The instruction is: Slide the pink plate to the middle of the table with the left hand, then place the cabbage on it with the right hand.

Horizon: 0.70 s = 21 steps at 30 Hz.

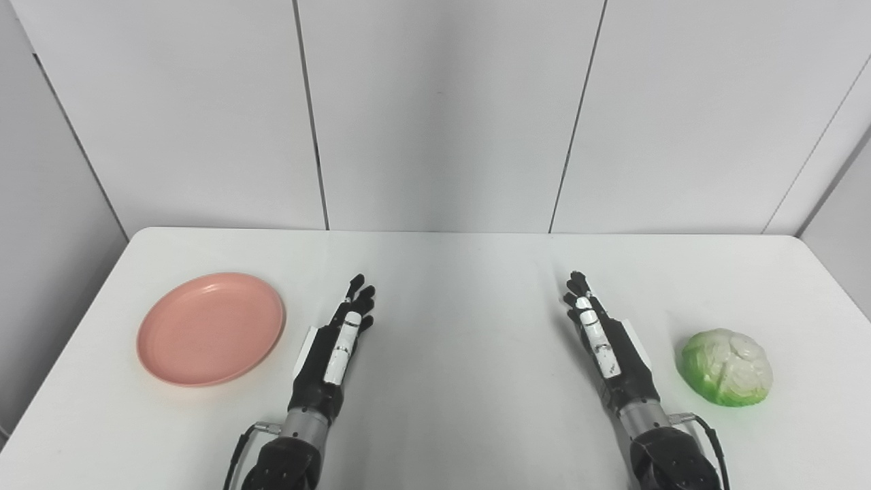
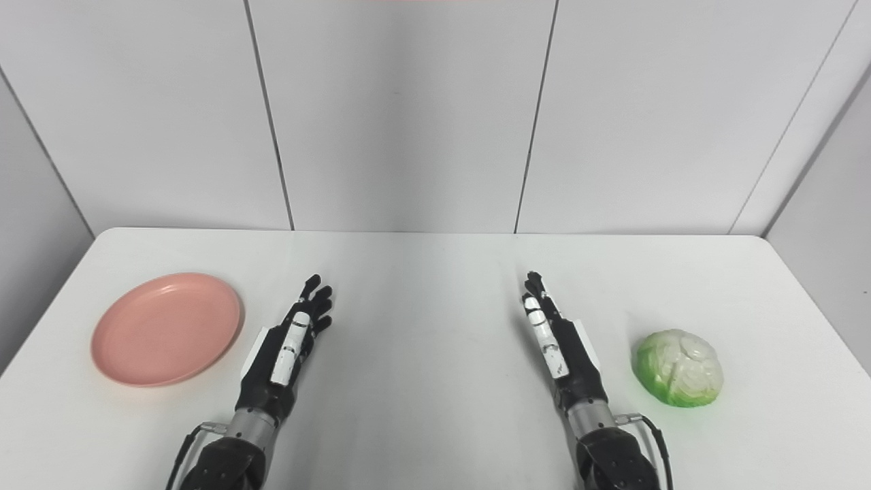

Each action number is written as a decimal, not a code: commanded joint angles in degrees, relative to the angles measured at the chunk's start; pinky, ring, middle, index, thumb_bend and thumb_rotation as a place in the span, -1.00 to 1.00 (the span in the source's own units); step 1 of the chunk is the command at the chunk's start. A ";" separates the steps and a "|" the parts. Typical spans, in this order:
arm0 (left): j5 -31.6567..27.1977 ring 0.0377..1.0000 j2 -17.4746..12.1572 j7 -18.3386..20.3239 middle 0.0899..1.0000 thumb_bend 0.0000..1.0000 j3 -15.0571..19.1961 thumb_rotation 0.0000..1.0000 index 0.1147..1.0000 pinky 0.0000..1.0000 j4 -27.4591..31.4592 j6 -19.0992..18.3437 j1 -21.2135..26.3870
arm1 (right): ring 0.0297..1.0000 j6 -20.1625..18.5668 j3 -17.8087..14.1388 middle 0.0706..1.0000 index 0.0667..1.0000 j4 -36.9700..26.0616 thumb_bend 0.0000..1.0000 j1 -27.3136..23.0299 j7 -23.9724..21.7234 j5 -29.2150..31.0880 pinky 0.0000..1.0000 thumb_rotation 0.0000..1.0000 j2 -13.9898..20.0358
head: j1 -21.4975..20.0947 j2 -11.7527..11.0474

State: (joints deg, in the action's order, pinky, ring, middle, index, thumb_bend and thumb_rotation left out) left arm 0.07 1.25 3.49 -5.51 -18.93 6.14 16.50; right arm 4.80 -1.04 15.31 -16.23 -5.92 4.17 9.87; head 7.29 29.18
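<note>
A pink plate [image 1: 211,329] lies empty on the left side of the white table [image 1: 463,272]. A green and white cabbage [image 1: 727,367] sits on the right side. My left hand [image 1: 339,344] is open, fingers stretched forward, just right of the plate and apart from it. My right hand [image 1: 602,340] is open, fingers stretched forward, left of the cabbage and apart from it. Both hands hold nothing. The plate [image 2: 168,329], the cabbage [image 2: 678,368], my left hand [image 2: 289,347] and my right hand [image 2: 554,344] also show in the right eye view.
Grey wall panels [image 1: 435,116] stand behind the table's far edge. The table's left and right edges show near the picture sides. Bare table top lies between my two hands.
</note>
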 commanded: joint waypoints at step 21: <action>0.32 0.93 0.20 0.38 0.91 -0.04 -0.11 1.00 0.91 0.90 -2.95 -3.26 -0.59 | 0.92 -1.64 0.81 0.95 0.95 0.24 -0.55 -0.29 -1.21 -0.06 0.94 1.00 -0.30 | 0.12 -0.12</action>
State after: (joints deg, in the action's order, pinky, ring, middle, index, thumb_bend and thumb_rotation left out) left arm 0.05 1.27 3.51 -5.46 -19.03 6.14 16.56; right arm 4.79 -0.85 15.26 -16.23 -5.87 3.95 9.94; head 7.38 29.00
